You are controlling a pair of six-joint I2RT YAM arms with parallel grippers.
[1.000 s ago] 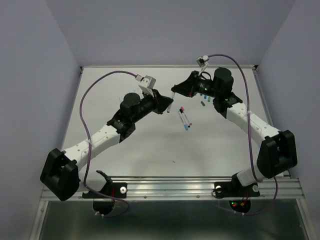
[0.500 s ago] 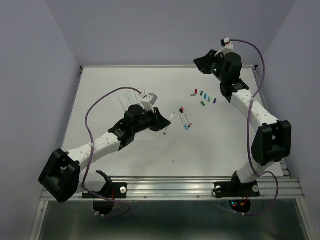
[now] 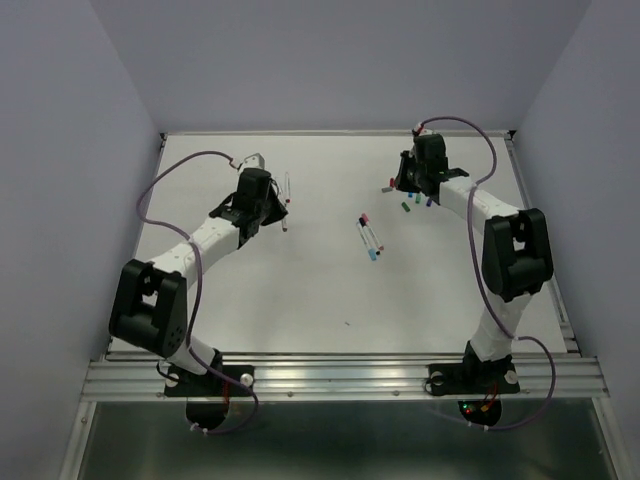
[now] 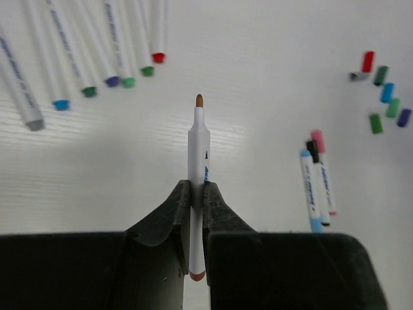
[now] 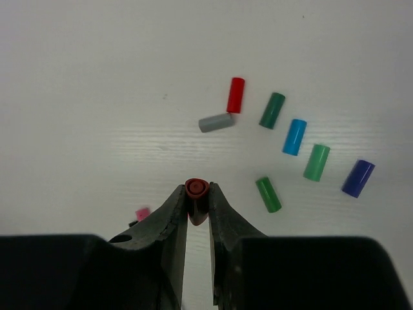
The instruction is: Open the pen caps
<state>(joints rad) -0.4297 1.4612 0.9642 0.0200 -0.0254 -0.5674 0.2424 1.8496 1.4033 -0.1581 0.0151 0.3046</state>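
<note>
Gripping a white pen [image 4: 199, 139] by its barrel, the left gripper [image 4: 198, 190] was closed on it — the bare brown tip pointed to twelve o'clock over the table [image 4: 271, 97]. A fan of other pens [image 4: 90, 45] lay at eleven o'clock and three capped pens [image 4: 317, 187] at three o'clock. The right gripper [image 5: 197, 197] was clamped on a dark red cap [image 5: 195, 188]. Seven loose caps [image 5: 294, 137] lay from one to three o'clock of it — red, grey, greens, blue, purple.
</note>
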